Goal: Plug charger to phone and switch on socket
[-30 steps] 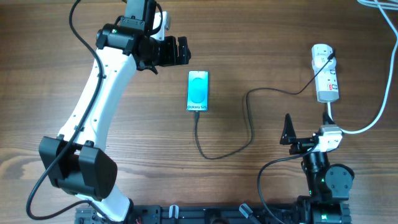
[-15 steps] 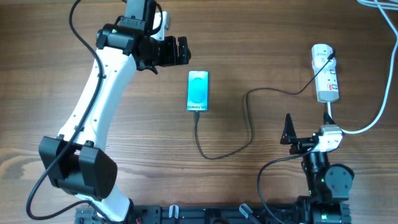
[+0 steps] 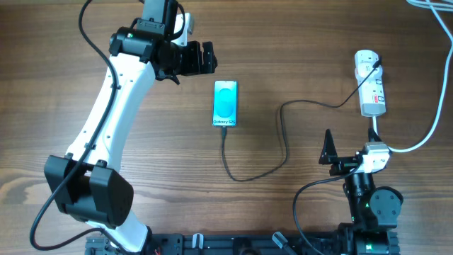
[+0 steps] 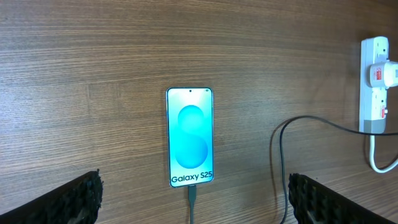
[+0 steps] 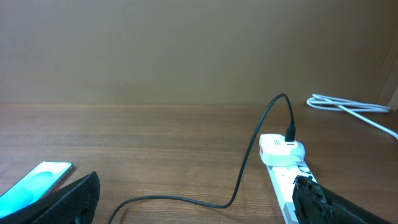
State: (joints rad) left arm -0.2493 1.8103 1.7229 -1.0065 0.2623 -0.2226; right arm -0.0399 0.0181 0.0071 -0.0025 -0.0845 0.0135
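Observation:
The phone (image 3: 225,103) lies flat mid-table with its cyan screen lit; it also shows in the left wrist view (image 4: 189,137) and at the right wrist view's left edge (image 5: 31,183). The thin black charger cable (image 3: 244,176) has its tip in the phone's near end (image 4: 191,194). It loops right and up to a white adapter (image 5: 282,149) seated in the white socket strip (image 3: 371,85). My left gripper (image 3: 209,59) is open and empty, just left of and beyond the phone. My right gripper (image 3: 350,152) is open and empty, near the strip's front end.
A thick white lead (image 3: 425,134) runs from the strip's near end, curving right and up the table's right edge to the far right corner (image 5: 348,106). The right arm's base (image 3: 368,205) sits at the front right. The left arm (image 3: 106,127) spans the left side.

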